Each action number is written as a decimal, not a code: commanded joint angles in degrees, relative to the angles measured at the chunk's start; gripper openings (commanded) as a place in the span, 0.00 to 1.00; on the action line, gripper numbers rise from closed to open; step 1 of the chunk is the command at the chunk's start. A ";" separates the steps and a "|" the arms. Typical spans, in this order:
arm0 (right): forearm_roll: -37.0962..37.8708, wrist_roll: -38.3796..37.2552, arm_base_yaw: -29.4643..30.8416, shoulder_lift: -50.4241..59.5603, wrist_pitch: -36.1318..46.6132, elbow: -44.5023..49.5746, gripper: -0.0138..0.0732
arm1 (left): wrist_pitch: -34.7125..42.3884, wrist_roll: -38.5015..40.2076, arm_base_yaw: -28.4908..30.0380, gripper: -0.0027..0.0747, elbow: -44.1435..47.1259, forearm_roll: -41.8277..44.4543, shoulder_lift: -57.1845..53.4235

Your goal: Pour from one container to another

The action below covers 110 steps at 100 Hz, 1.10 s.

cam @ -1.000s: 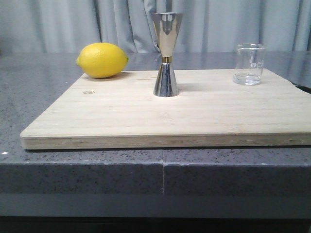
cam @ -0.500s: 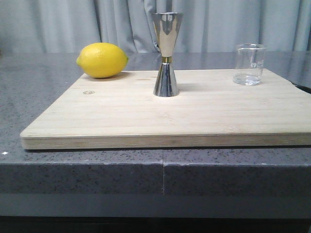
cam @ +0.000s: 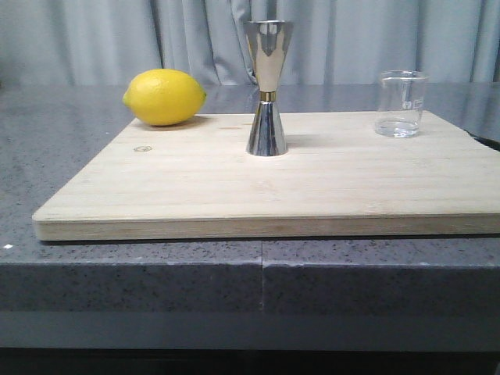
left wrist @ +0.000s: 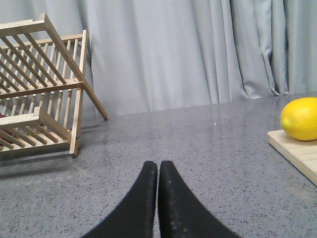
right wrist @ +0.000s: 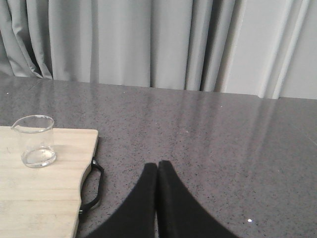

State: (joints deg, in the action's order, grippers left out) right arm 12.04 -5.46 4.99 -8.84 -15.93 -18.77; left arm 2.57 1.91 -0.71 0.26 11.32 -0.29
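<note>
A small clear glass beaker (cam: 401,104) stands upright at the back right of the wooden cutting board (cam: 273,183); the right wrist view shows the beaker (right wrist: 35,141) too. The steel jigger (cam: 268,87), hourglass-shaped with a gold band, stands upright at the board's middle back. Neither arm appears in the front view. My left gripper (left wrist: 158,165) is shut and empty over grey counter, left of the board. Beyond the board's right end, my right gripper (right wrist: 157,165) is shut over the counter, holding nothing.
A yellow lemon (cam: 164,96) lies at the board's back left corner, also the lemon (left wrist: 301,118) in the left wrist view. A wooden dish rack (left wrist: 39,89) stands on the counter to the left. A black handle (right wrist: 93,186) hangs off the board's right end.
</note>
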 commanded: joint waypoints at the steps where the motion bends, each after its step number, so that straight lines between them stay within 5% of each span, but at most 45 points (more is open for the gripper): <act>1: -1.55 0.53 0.29 -0.23 6.21 0.36 0.08 | 4.65 0.21 -0.54 0.01 1.18 -0.02 -1.40; 13: -7.58 0.16 0.29 2.98 10.20 5.62 0.08 | 4.65 0.21 -0.54 0.01 1.18 -0.02 -1.40; 59: -11.09 -2.86 0.29 10.54 18.53 20.60 0.08 | 4.65 0.21 -0.54 0.01 1.18 -0.02 -1.40; 110: -9.29 -3.02 0.29 10.54 16.59 20.90 0.08 | 4.65 0.21 -0.54 0.01 1.18 -0.02 -1.40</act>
State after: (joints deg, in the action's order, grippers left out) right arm 1.92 -8.63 4.99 0.60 -3.30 0.50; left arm 2.69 1.91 -0.71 0.26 11.32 -0.29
